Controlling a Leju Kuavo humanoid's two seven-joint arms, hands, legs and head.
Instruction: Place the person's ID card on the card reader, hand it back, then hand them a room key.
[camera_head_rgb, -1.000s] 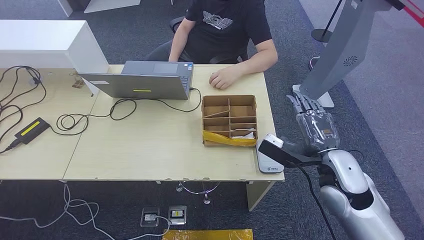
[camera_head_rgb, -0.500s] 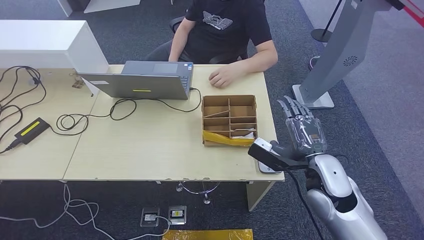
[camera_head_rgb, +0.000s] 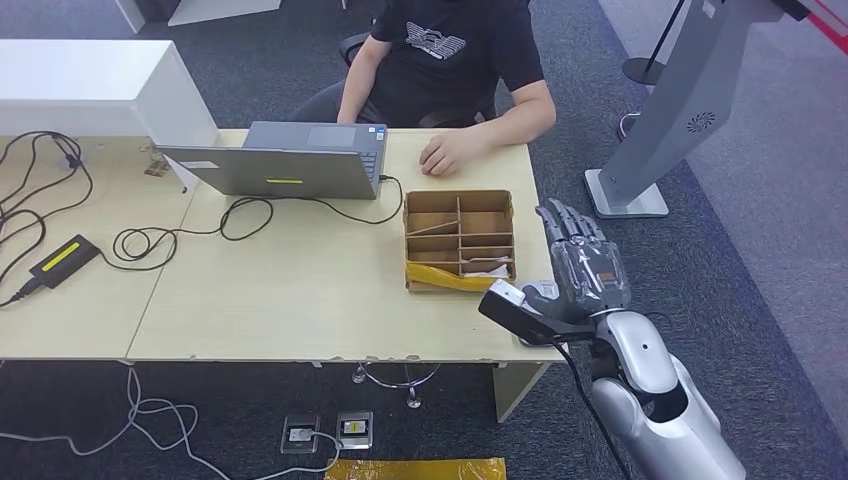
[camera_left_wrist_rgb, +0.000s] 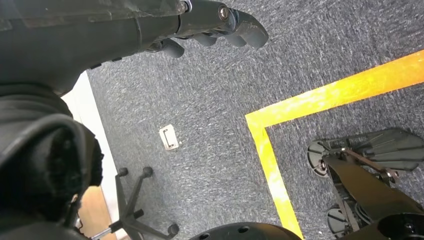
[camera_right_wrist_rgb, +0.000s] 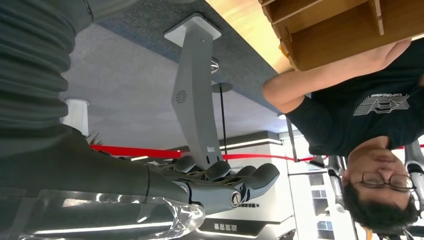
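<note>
My right hand (camera_head_rgb: 580, 262) hovers flat over the table's right edge, just right of the cardboard box (camera_head_rgb: 459, 240). Its fingers are stretched out and apart and hold nothing, as the right wrist view's fingers (camera_right_wrist_rgb: 225, 187) also show. The grey card reader (camera_head_rgb: 530, 340) lies at the near right corner, mostly hidden under my wrist. The box has several compartments, with white cards (camera_head_rgb: 488, 267) in a front one. A person in a black shirt sits across the table with a hand (camera_head_rgb: 447, 155) resting on it. My left hand (camera_left_wrist_rgb: 215, 22) hangs over the carpet, empty.
An open laptop (camera_head_rgb: 280, 165) with cables stands mid-table, and a black power adapter (camera_head_rgb: 62, 260) lies at the left. A yellow strip (camera_head_rgb: 455, 278) lies along the box's front. A grey stand (camera_head_rgb: 660, 110) rises to the right of the table.
My right hand has moved left, from beside the table to over its right edge next to the box, and now covers most of the card reader. The person has not moved.
</note>
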